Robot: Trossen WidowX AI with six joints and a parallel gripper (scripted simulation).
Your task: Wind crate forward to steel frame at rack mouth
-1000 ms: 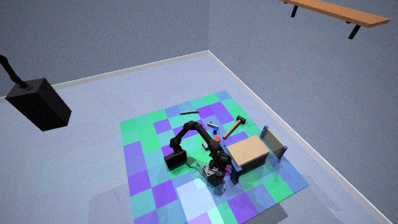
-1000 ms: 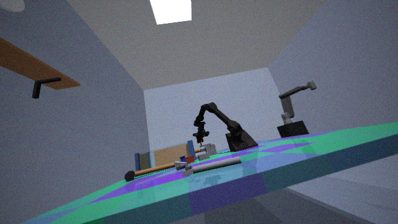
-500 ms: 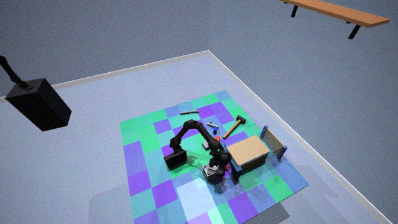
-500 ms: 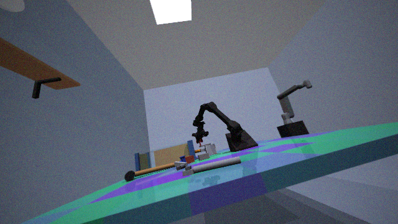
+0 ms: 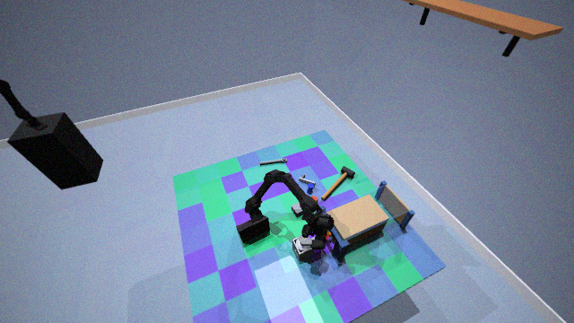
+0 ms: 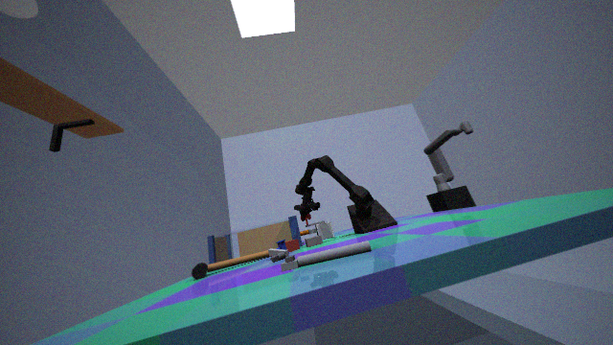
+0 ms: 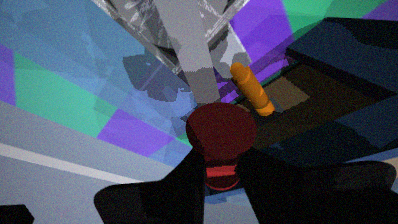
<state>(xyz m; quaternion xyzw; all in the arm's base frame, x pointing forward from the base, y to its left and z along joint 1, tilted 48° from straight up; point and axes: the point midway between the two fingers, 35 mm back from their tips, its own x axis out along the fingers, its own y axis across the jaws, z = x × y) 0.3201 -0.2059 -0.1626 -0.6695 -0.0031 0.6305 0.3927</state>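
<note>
My gripper [image 5: 318, 245] [image 6: 306, 214] [image 7: 215, 142] is shut on the winch handle's dark red knob [image 6: 306, 218] [image 7: 221, 127]. The handle's flat grey arm [image 5: 306, 242] [image 7: 187, 42] runs from under the knob across the top of the winch [image 5: 303, 254] [image 6: 326, 230] [image 7: 135, 22]. The square key and its hole are hidden. A tan-topped box shape [image 5: 359, 215] [image 6: 263, 238] stands beside the winch, with blue posts at its near end; crate and cubby are hard to tell apart. The crate's front, its contact with the frame and the strap cannot be made out.
An orange rod [image 7: 255, 92] lies between winch and rack mouth. A grey block [image 5: 298, 209] [image 6: 313, 241], red block [image 5: 315, 197] [image 6: 292, 245], blue piece [image 5: 310, 188], silver tool [image 5: 307, 180], wrench [image 5: 273, 161] and hammer [image 5: 336, 185] [image 6: 239, 260] lie on the bench.
</note>
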